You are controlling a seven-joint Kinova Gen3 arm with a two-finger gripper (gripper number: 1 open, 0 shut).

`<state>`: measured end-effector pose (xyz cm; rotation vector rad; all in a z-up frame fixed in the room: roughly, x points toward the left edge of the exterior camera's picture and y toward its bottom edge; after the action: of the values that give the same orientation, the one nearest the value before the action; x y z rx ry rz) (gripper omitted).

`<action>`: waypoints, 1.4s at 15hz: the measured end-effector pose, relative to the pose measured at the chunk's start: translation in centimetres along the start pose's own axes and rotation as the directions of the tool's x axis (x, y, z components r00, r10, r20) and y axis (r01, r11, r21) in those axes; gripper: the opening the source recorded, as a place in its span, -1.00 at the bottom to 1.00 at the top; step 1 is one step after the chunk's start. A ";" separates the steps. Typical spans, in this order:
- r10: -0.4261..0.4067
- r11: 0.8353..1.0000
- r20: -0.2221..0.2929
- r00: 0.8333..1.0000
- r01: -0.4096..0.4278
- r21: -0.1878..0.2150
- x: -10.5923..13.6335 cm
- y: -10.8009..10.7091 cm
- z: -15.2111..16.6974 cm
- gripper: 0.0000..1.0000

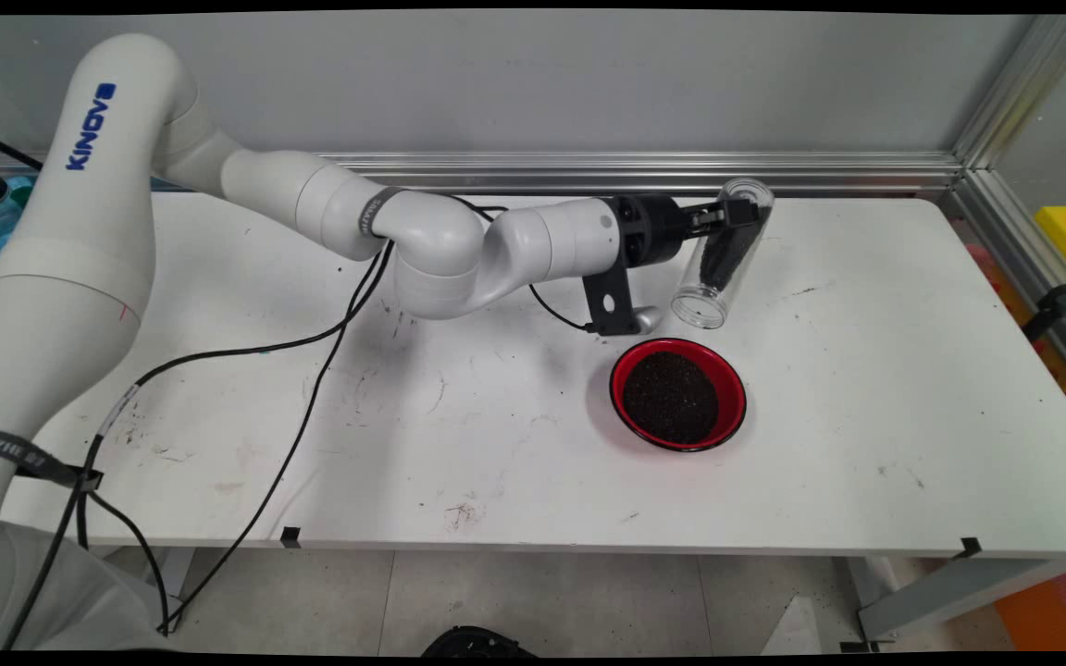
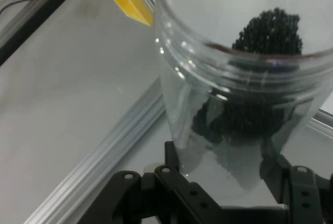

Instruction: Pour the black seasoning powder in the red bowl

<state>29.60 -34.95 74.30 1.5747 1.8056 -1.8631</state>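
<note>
Gripper (image 1: 738, 215) clamped on clear jar (image 1: 723, 254), held above table (image 1: 866, 416) at far side. Jar tilted, mouth down toward 7 o'clock, dark grains (image 2: 270, 31) inside. Red bowl (image 1: 678, 393) of grains just off jar mouth, at 6 o'clock, apart.

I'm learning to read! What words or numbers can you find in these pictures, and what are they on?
"KINOVA", blue letters on the arm.
Grey band on the arm: letters too small to read.
Strap low on the arm: letters partly cut off, unreadable.
Jar in the pincer: raised letters near the rim, too blurred to read.
</note>
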 end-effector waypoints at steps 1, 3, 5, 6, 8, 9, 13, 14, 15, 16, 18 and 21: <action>0.013 1.000 0.000 1.000 -0.013 0.004 0.2 0.1 -0.2 -1.00; 0.033 0.999 -0.001 0.999 -0.033 0.010 0.6 0.2 -0.4 -1.00; 0.050 0.999 -0.004 0.999 -0.050 0.015 0.9 0.3 -0.7 -1.00; 0.057 0.998 -0.005 0.998 -0.057 0.017 1.0 0.4 -0.8 -1.00; 0.074 0.997 -0.007 0.997 -0.074 0.023 1.4 0.5 -1.2 -1.00; 0.081 0.996 -0.007 0.997 -0.081 0.026 1.5 0.5 -1.3 -1.00; 0.111 0.993 -0.001 0.994 -0.111 0.040 1.7 0.6 -1.9 -1.00; 0.119 0.992 0.000 0.993 -0.119 0.044 1.8 0.6 -2.0 -1.00; 0.127 0.991 0.001 0.992 -0.127 0.048 1.9 0.6 -2.2 -1.00; 0.139 0.989 0.003 0.990 -0.139 0.055 2.0 0.5 -2.3 -1.00; 0.153 0.986 0.008 0.988 -0.153 0.065 2.1 0.4 -2.5 -1.00; 0.172 0.981 0.024 0.985 -0.174 0.084 2.1 0.1 -2.8 -1.00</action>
<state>30.30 -31.65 73.48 1.6793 1.5452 -1.8905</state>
